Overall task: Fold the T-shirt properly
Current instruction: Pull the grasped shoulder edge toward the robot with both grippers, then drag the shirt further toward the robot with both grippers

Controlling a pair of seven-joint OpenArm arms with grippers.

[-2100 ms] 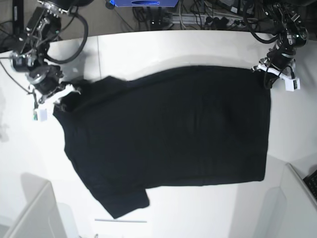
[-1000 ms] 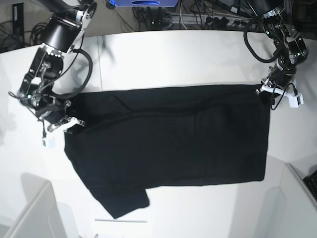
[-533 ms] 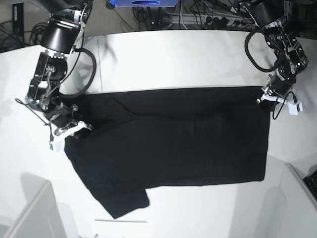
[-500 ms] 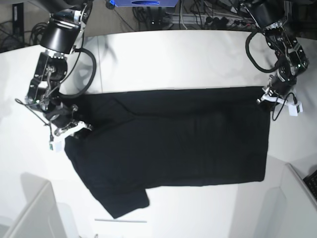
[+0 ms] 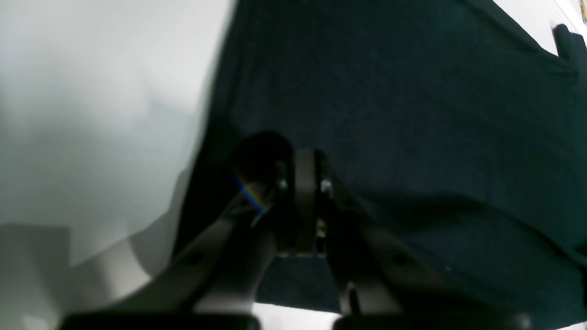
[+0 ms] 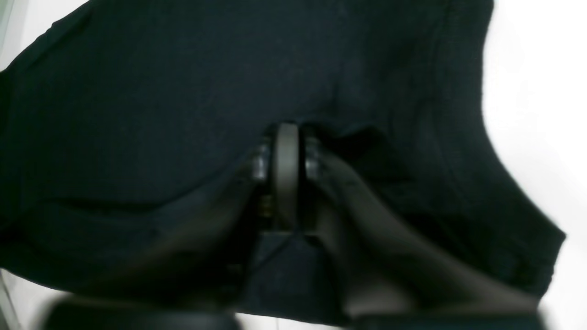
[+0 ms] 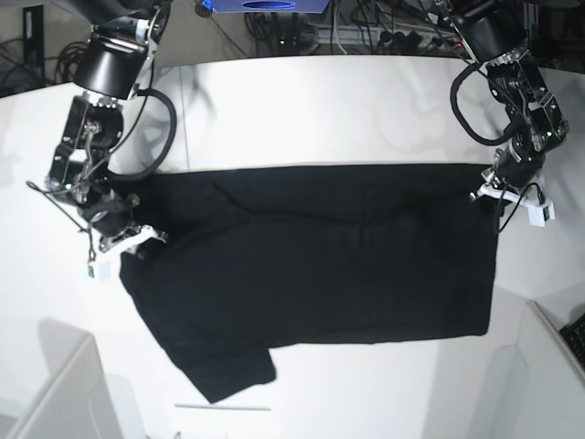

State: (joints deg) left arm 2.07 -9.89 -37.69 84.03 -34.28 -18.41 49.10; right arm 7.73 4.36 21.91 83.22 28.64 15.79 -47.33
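Black T-shirt [image 7: 320, 274] spread on white table [image 7: 302, 101]; left gripper [image 5: 302, 183] and right gripper [image 6: 286, 160], jaws together, clamped on its edges.

White table [image 7: 329, 101], black T-shirt [image 7: 320, 265] spread flat across its middle.

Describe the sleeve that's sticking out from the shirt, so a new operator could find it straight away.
Start from the white table, where the black T-shirt lies spread flat. Follow its near long edge toward the right pincer's end. There the sleeve juts out toward the camera as a short black flap, the only part breaking the shirt's roughly rectangular outline.
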